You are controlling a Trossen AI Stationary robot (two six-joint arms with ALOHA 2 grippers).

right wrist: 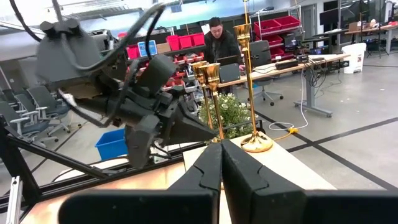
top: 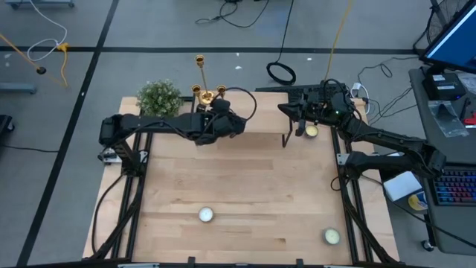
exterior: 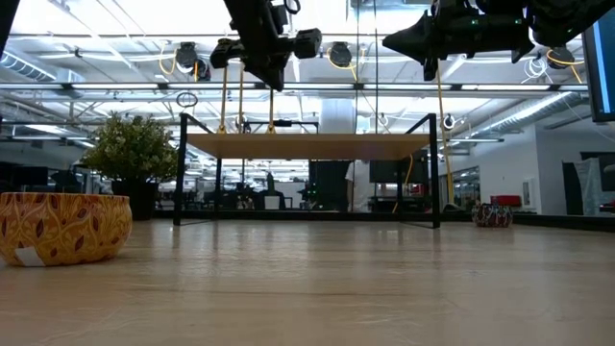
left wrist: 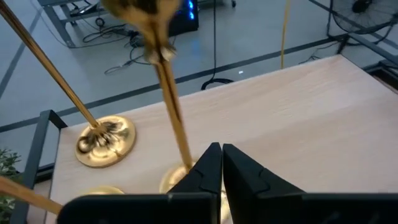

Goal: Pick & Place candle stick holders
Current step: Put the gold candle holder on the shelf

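Three gold candlesticks stand on their round bases at the table's far edge, left of middle: a tall one (top: 199,61) (right wrist: 247,81) and two shorter ones (top: 197,91) (top: 221,91). My left gripper (top: 213,104) (left wrist: 220,158) is shut. It hangs above the raised shelf, right beside the lower stem (left wrist: 177,134) of one shorter candlestick, whose base is partly hidden behind the fingers. My right gripper (top: 286,110) (right wrist: 221,158) is shut and empty above the far right of the table, pointing toward the candlesticks. My left gripper's shut fingers (left wrist: 208,165) stand against or just beside the lower stem of a shorter candlestick, near its base (left wrist: 169,182), coming at it slanting down from the near side. The stem is not between the fingers. I cannot tell whether the finger touches it.
A small bushy green plant (top: 158,97) stands at the far left, beside the candlesticks. Short round candles lie under the right arm (top: 311,131), near the front middle (top: 205,215) and at the front right (top: 331,237). A patterned orange bowl (exterior: 62,226) shows in the low view.
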